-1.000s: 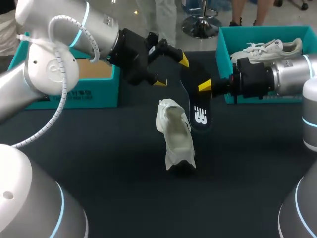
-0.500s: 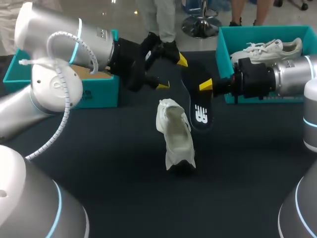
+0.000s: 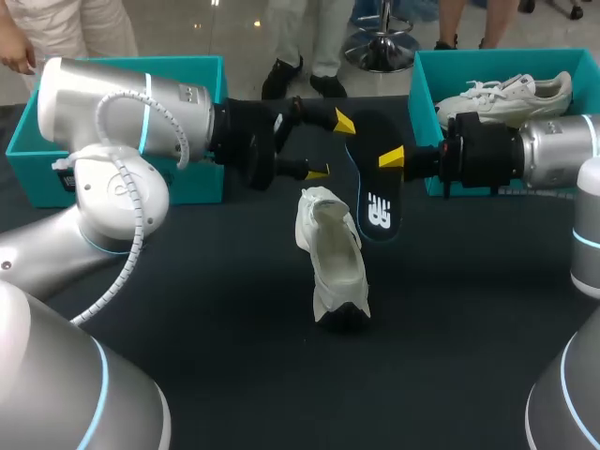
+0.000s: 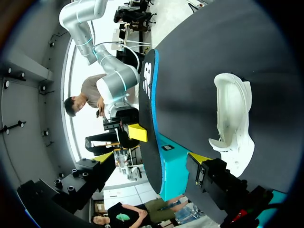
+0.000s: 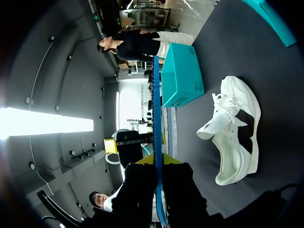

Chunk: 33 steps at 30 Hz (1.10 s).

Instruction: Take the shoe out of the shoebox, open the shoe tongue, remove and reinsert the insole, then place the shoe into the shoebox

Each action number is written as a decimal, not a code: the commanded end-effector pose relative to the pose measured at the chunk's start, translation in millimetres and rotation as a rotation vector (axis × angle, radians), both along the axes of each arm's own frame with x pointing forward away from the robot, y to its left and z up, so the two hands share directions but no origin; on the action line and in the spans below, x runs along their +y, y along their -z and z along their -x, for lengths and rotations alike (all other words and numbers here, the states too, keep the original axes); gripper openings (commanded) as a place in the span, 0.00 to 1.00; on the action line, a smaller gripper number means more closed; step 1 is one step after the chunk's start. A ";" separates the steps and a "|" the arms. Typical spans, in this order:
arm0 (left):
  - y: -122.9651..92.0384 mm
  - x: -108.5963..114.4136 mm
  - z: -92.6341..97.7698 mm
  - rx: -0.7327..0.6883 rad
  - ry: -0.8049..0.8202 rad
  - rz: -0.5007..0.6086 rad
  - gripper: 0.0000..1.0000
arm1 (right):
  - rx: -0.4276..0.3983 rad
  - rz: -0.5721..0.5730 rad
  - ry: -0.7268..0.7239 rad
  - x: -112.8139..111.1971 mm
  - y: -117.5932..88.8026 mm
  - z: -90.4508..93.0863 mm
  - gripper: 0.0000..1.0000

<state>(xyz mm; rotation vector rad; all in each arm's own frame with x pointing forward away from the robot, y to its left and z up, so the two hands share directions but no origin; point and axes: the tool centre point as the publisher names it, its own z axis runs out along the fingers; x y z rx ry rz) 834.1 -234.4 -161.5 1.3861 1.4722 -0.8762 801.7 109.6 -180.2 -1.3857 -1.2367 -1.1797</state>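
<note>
The insole [image 3: 377, 208] is held on edge above the table [image 3: 187, 309], pinched by the right gripper [image 3: 394, 159], seemingly for a handover. The left gripper [image 3: 330, 147] is spread wide just short of its far edge. The shoe [image 3: 336, 262] is laid just beside it, probably for reinsertion.

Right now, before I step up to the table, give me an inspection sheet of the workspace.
Surface: dark table top, nothing seen wrong.
Job's things: white shoe mid-table; dark insole with blue edge and white logo beside it; one teal cardboard shoebox at left, another at right.
Clutter: white lace-up sneakers inside the right shoebox.
Grippers: right tool shut on the insole; left tool open, the insole just beyond its fingertips.
Cables: white coiled cable loops along the left arm.
Surroundings: nothing seen reaching over the table.
</note>
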 end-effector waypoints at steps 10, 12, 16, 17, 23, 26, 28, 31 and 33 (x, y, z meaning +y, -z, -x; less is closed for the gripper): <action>9.5 -16.6 -5.6 0.009 -0.005 0.151 0.80 | -0.006 -0.014 0.013 5.0 -3.2 4.2 0.00; 9.1 -17.7 -4.2 0.012 0.003 0.160 0.74 | -0.007 -0.014 0.016 5.0 -3.3 3.2 0.00; 10.2 -19.9 -2.8 0.018 0.012 0.179 0.63 | -0.008 -0.014 0.013 6.7 -4.7 1.6 0.00; 10.6 -21.0 -2.9 0.019 0.013 0.180 0.61 | -0.008 -0.014 0.011 7.5 -5.3 1.5 0.00; 12.1 -33.0 -4.2 0.019 0.013 0.217 0.44 | -0.008 -0.016 -0.003 10.0 -7.9 3.1 0.00; 11.1 -37.4 -4.8 0.020 0.009 0.242 0.38 | -0.006 -0.016 -0.001 9.2 -8.2 4.4 0.00; 10.7 -37.9 -5.1 0.019 0.009 0.245 0.35 | -0.006 -0.016 0.001 8.9 -8.7 5.4 0.00; 10.7 -38.3 -5.6 0.020 0.010 0.249 0.28 | -0.006 -0.017 0.003 9.1 -8.8 6.4 0.00; 11.0 -38.7 -6.1 0.021 0.013 0.252 0.27 | -0.005 -0.019 0.002 10.2 -8.3 7.0 0.00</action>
